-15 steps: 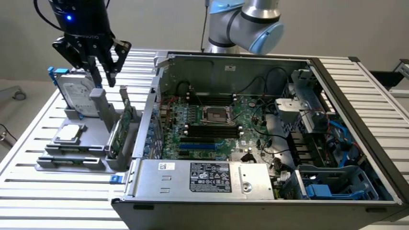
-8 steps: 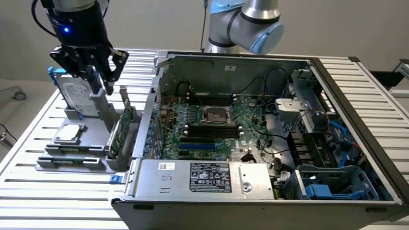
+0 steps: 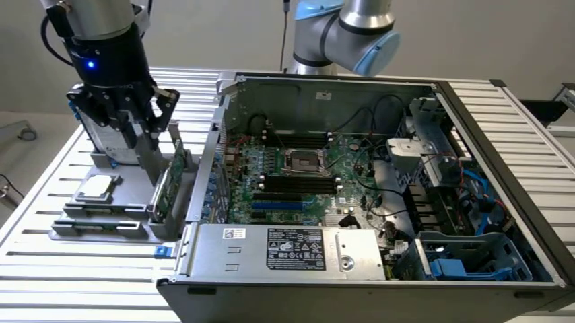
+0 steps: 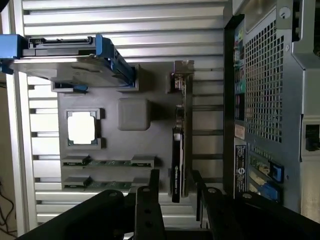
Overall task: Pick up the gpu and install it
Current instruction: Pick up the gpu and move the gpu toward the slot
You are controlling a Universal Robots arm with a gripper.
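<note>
Pincer [image 4: 176, 176] is hovering spread over upright black-shrouded green gpu card [image 4: 178, 145] in grey tray [image 4: 150, 145]. Blue-framed silver hard drive [image 4: 70, 65] is standing well to one side, and perforated metal computer case [image 4: 265, 90] is crowding the other.

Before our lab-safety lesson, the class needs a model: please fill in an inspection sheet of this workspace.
Surface: slatted metal table, gray tray on it beside the open computer case.
Job's things: gpu standing on edge in the tray.
Clutter: hard drive, processor, memory sticks in tray.
Grippers: gripper open over the gpu, holding nothing.
Cables: blue cables inside case.
Surroundings: arm joint behind case, plain wall.
</note>
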